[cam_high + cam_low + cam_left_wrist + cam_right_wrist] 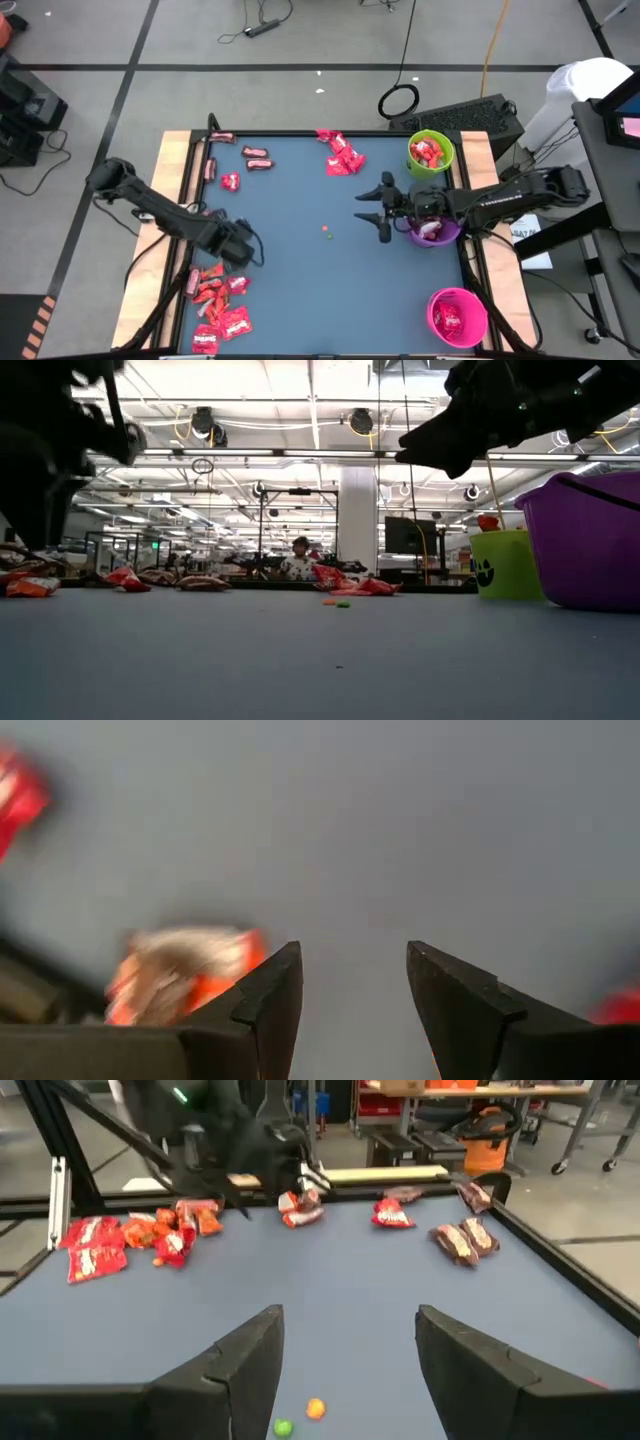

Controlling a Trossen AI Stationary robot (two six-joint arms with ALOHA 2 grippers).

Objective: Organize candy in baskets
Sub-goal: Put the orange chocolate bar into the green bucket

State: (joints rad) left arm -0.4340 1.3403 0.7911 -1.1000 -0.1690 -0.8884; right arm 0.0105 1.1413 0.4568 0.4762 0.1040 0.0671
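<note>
Left gripper (252, 246) down low over the blue table (320, 290), at the left side, fingers spread apart with nothing between them. Right at the top edge of a big heap of red candy (218, 300) in the near-left corner. One orange-red sweet (185, 975) just beside one finger (265, 1005) in the left wrist view, not in the gap, so a small shift toward it probably needed before a pinch. Long side of that sweet too blurry to tell.

Right gripper (382, 208) out over the middle of the table, near the right side, fingers part open and holding nothing. Just beside the purple basket (447, 235), with a pale sweet inside it. Pointing left, toward the far heap and the tiny loose dots (327, 232).

More candy at the far edge: a red bunch (341, 153) in the middle, dark sweets (257, 157) and a few single ones further left. Green basket (431, 152) at the far right with red candy inside. Pink basket (458, 316) at the near right, also with some candy.

Nearest arm for the near-left heap: the left one, clearly. Well apart from the right arm. All three baskets on the right side, so a long carry across the table likely after any grab there. Far middle bunch closer to the right arm.
</note>
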